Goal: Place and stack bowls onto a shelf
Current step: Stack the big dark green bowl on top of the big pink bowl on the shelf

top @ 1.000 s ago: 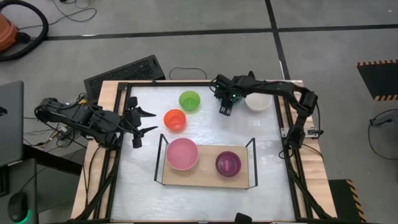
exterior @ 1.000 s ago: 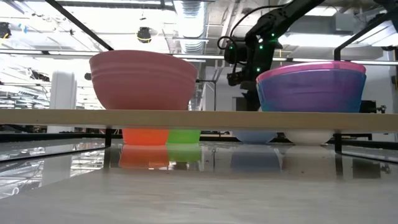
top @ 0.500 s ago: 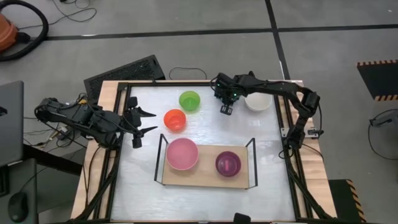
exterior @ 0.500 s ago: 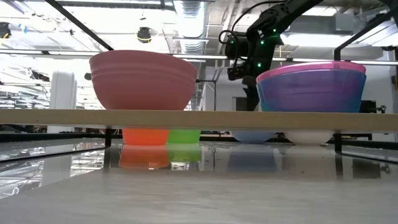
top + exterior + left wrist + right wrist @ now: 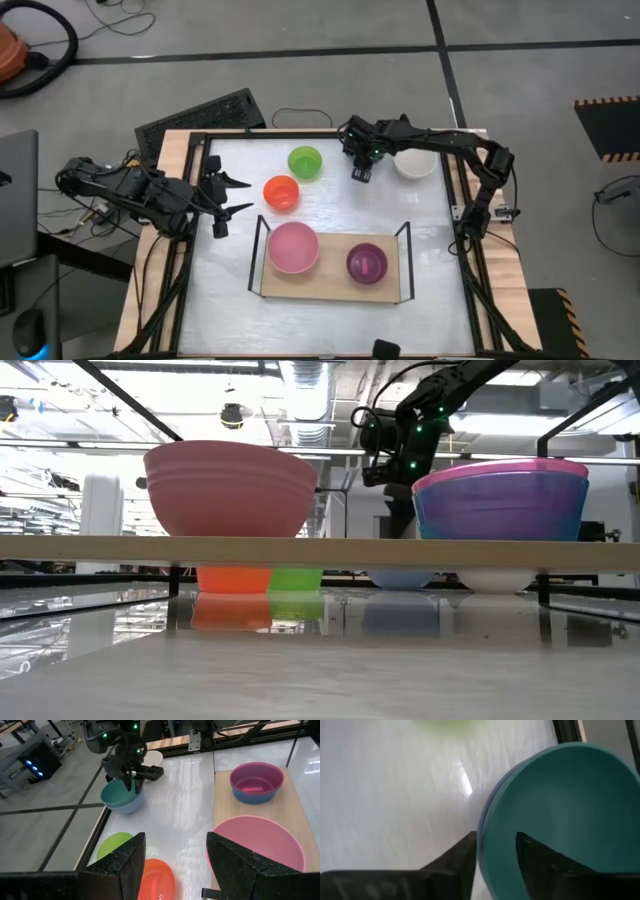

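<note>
**Rim grip on the teal bowl looks thin**

The right gripper [image 5: 132, 782] is down on the teal bowl [image 5: 120, 797] at the far side of the table [image 5: 330, 205]. One finger is inside the rim and the other outside. From here I cannot tell whether the fingers have actually pinched the wall or only straddle it. The bowl seems to sit in the light blue bowl on the table, not lifted.

If that hold is only on the lip, I'd expect the bowl to tip or swing once it comes up. A smooth plastic wall could also slide out of the fingers. A bowl dropped there could knock the white bowl [image 5: 414, 162], which sits just beside it, nearer the table's far right corner.

Further out, the green bowl [image 5: 305, 161] and the orange bowl [image 5: 282, 192] stand near each other on the left arm's side, both loose on the table. The left gripper [image 5: 228, 197] waits near the orange bowl with its fingers spread and nothing in them.

Furthest from the grip is the shelf [image 5: 330, 285], which carries the large pink bowl [image 5: 293, 247] and the purple bowl [image 5: 367, 263]. A carry to the shelf would have to clear the black wire frame [image 5: 405, 240] at its end. A bowl hanging crooked could catch on that wire.
</note>
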Controlling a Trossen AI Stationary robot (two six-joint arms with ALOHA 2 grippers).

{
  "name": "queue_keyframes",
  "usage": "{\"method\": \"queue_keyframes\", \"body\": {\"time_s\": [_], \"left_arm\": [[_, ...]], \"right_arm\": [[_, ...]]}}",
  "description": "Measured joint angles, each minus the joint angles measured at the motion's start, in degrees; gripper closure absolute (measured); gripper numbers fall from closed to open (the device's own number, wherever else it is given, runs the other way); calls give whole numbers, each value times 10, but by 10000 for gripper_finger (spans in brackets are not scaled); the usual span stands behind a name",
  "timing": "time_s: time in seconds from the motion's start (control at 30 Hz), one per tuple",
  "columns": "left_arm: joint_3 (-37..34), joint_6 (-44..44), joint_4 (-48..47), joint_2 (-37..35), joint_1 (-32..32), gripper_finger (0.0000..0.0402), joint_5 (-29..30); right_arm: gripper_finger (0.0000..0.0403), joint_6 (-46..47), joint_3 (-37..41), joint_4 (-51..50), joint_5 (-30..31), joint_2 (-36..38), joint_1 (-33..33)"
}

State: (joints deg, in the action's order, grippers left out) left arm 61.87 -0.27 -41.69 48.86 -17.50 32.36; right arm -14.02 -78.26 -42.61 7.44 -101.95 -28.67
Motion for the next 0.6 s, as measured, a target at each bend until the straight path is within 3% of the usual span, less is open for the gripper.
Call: {"method": "queue_keyframes", "body": {"time_s": [0.13, 0.27, 0.6], "left_arm": [[0, 0, 0, 0, 0, 205, 0], [0, 0, 0, 0, 0, 205, 0], [0, 0, 0, 0, 0, 205, 0]], "right_arm": [[208, 0, 0, 10, 1, 0, -1], [211, 0, 0, 12, 0, 0, -3], [301, -3, 0, 7, -9, -5, -11]]}}
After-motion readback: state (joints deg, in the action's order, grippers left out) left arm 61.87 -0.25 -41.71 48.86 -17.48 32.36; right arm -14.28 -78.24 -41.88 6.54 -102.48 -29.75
